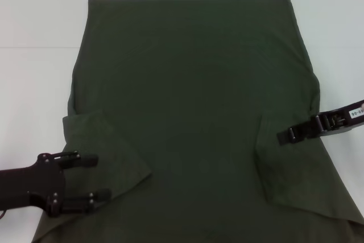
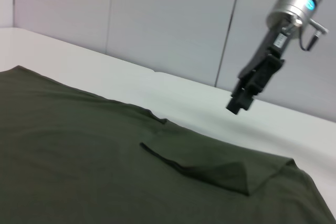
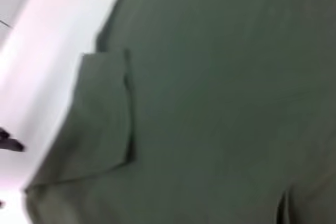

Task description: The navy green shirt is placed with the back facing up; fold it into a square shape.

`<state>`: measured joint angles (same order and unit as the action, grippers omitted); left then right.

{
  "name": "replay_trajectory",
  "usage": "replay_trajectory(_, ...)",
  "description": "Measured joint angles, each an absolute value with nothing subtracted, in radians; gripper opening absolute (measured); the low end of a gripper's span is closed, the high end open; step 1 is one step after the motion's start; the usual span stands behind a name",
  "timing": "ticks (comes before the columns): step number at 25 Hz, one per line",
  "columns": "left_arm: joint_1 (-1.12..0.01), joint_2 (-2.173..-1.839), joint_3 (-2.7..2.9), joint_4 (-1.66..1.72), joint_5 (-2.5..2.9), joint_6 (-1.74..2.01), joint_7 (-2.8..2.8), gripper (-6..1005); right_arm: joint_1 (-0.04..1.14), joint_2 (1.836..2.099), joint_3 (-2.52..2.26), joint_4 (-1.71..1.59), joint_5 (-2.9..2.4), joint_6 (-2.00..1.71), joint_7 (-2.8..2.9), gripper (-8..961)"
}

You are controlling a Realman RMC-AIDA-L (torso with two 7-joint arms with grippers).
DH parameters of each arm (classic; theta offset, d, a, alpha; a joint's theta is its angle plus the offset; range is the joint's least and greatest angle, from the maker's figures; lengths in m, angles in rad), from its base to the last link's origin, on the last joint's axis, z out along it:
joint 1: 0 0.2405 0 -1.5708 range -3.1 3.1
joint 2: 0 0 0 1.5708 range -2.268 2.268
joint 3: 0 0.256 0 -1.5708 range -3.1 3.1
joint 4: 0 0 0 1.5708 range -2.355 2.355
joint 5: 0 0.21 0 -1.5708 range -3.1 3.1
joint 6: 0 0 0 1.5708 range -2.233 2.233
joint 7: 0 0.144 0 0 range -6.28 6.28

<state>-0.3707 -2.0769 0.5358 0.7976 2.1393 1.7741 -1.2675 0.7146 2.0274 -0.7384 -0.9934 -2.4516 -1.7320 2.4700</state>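
The navy green shirt (image 1: 193, 83) lies flat on the white table, plain side up, and fills most of the head view. Both short sleeves are folded inward onto the body: the left sleeve (image 1: 108, 152) and the right sleeve (image 1: 296, 174). My left gripper (image 1: 94, 177) hovers open at the lower left, its two fingers spread over the outer edge of the left sleeve with nothing between them. At the shirt's right edge, beside the right sleeve fold, my right gripper (image 1: 286, 136) is slightly open and opening. The left wrist view shows it (image 2: 240, 102) raised above the folded right sleeve (image 2: 220, 171).
Bare white table (image 1: 34, 55) runs along the left, the far side and the right (image 1: 341, 38) of the shirt. A grey panelled wall (image 2: 157, 19) stands behind the table. The shirt's near end runs past the bottom of the head view.
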Motion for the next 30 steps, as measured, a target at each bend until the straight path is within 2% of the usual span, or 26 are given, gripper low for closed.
replay_trajectory(4,-0.382,-2.069,0.498,0.796,2.139,1.791,-1.354,816,0.659,2.002,-0.715,-0.935,-2.325,-1.748,2.377,278)
replay_trajectory(7,-0.394,-2.056,0.462,0.791,2.138,1.823,-1.459,817,0.608,1.986,-0.689,-0.852,-2.229,-1.783,2.214,516)
replay_trajectory(10,-0.401,-2.033,0.450,0.786,2.138,1.853,-1.611,818,0.554,1.994,-0.686,-0.783,-2.164,-1.823,1.975,655)
replay_trajectory(12,-0.403,-2.020,0.450,0.780,2.138,1.865,-1.701,819,0.520,2.011,-0.686,-0.757,-2.142,-1.836,1.805,747)
replay_trajectory(17,-0.399,-1.980,0.453,0.764,2.149,1.875,-2.019,821,0.441,2.063,-0.680,-0.734,-2.135,-1.824,1.450,783)
replay_trajectory(20,-0.384,-1.943,0.454,0.761,2.175,1.869,-2.225,822,0.408,2.078,-0.644,-0.711,-2.134,-1.812,1.245,804)
replay_trajectory(25,-0.392,-1.901,0.462,0.754,2.287,1.867,-2.391,815,0.388,2.083,-0.572,-0.669,-2.135,-1.796,1.070,840)
replay_trajectory(30,-0.419,-1.897,0.463,0.754,2.460,1.836,-2.490,815,0.386,2.085,-0.575,-0.649,-2.138,-1.752,1.046,891)
